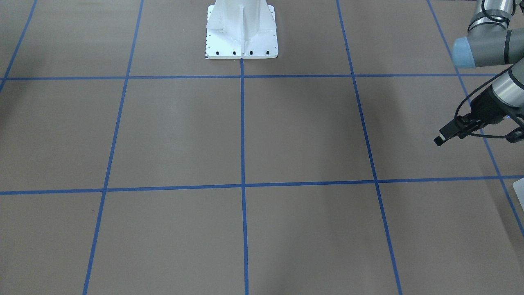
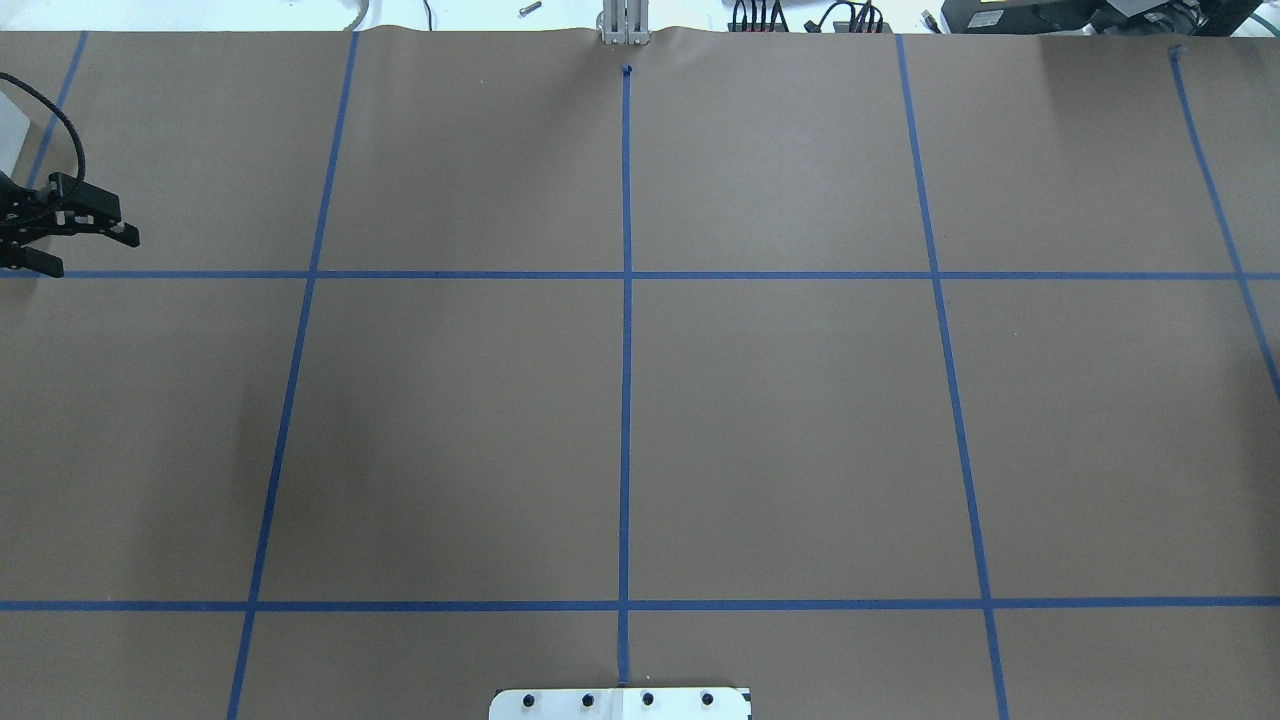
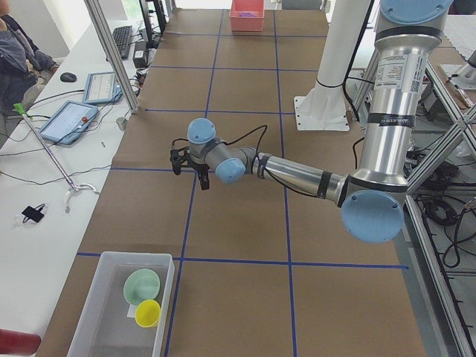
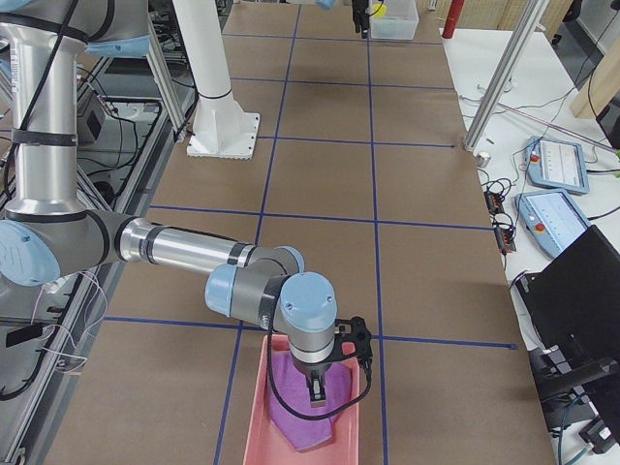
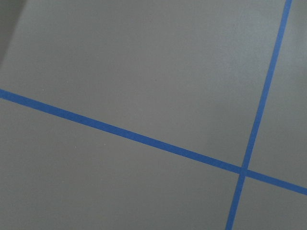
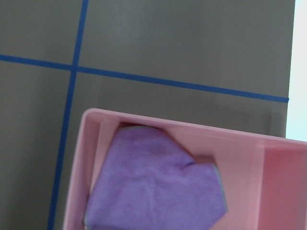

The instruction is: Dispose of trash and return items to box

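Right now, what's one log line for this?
cup, bowl: in box | purple cloth: in pink bin | left gripper: open, empty | right gripper: over bin

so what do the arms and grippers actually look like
The left arm and right arm are silver metal tubes with grey joints and pale blue round caps. The left one's upright tube carries a printed label. The left gripper and right gripper are black, each with a thin black cable looping off the wrist.

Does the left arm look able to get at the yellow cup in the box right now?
Probably yes. The yellow cup lies in the open-topped box beside the green bowl, nothing covering it; the left tool hovers nearby, unobstructed.
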Action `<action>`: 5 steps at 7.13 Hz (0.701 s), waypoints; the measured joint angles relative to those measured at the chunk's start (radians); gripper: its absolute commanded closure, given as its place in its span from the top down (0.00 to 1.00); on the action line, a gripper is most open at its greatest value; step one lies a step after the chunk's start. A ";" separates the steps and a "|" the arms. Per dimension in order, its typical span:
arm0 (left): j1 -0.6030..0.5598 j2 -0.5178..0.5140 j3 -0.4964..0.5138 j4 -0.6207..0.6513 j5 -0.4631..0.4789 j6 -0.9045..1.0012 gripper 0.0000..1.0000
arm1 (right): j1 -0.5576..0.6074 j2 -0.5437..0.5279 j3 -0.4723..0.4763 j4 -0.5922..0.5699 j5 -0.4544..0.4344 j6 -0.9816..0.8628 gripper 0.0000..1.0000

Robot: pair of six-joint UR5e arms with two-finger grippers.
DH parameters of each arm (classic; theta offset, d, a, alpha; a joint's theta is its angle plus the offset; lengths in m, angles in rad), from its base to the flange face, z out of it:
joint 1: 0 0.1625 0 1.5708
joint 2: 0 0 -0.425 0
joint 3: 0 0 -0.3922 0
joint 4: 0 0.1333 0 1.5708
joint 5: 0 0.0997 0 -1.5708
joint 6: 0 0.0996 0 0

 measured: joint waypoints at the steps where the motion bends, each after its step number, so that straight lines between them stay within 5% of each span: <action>1: -0.003 0.035 -0.019 0.001 -0.002 0.144 0.98 | -0.047 0.003 0.036 0.005 0.037 0.097 1.00; 5: -0.111 0.180 -0.046 0.044 0.060 0.671 0.98 | -0.325 0.052 0.151 0.012 0.066 0.452 1.00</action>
